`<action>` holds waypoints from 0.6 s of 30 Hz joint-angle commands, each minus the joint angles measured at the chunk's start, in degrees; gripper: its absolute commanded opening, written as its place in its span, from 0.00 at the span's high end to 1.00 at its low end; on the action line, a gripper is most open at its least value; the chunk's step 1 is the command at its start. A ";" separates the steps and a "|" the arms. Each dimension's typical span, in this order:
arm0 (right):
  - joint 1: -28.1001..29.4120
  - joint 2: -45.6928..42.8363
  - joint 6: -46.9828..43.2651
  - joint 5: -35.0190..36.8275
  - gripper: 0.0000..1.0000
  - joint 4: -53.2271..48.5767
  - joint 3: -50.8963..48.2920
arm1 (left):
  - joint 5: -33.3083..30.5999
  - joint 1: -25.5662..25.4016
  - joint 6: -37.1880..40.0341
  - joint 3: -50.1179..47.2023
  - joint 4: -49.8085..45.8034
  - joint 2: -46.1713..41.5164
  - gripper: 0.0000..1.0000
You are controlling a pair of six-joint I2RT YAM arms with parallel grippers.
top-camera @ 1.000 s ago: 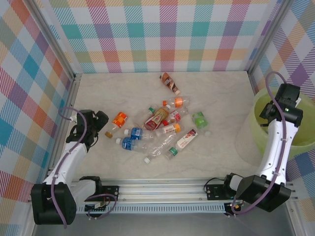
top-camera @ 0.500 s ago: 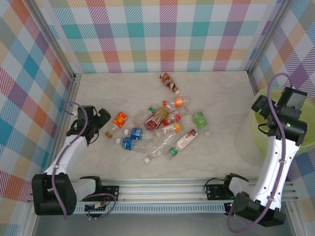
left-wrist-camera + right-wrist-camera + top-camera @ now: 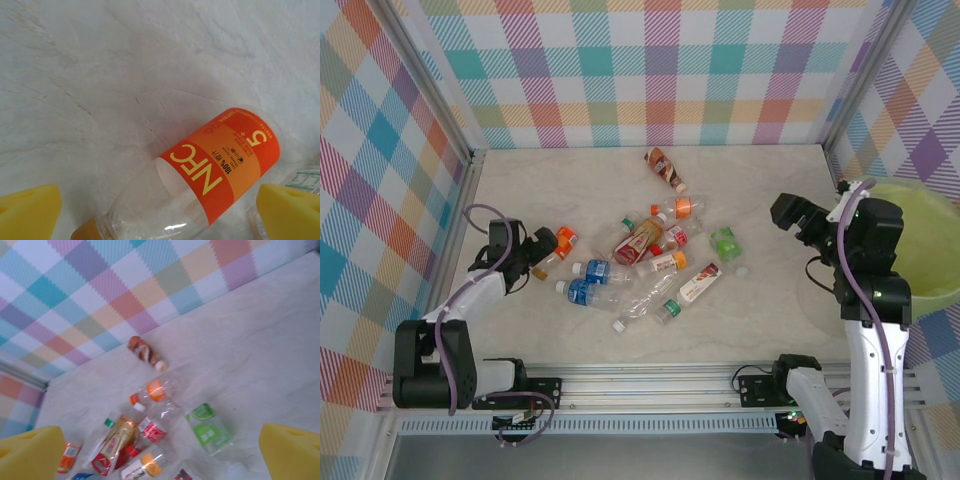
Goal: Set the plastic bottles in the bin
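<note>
Our right claw (image 3: 792,214) has left the bin (image 3: 925,215), spread, empty; our left claw (image 3: 540,250), spread, is still above and short of the orange-labelled bottle (image 3: 217,167); its pickup seems next.

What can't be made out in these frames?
- Top view: inside of the bin, cut off by the right edge and blocked by the right arm.
- Left wrist view: cap of the orange-label bottle, cut by the bottom edge.
- Right wrist view: print on the green-label bottle, blurred.

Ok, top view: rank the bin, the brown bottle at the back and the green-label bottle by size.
1. bin, by far.
2. brown bottle and green-label bottle: too alike to rank.
</note>
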 commanded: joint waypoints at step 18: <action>7.88 3.15 6.24 3.09 0.00 12.49 -8.47 | 0.07 -8.15 12.44 12.01 -14.52 15.00 0.11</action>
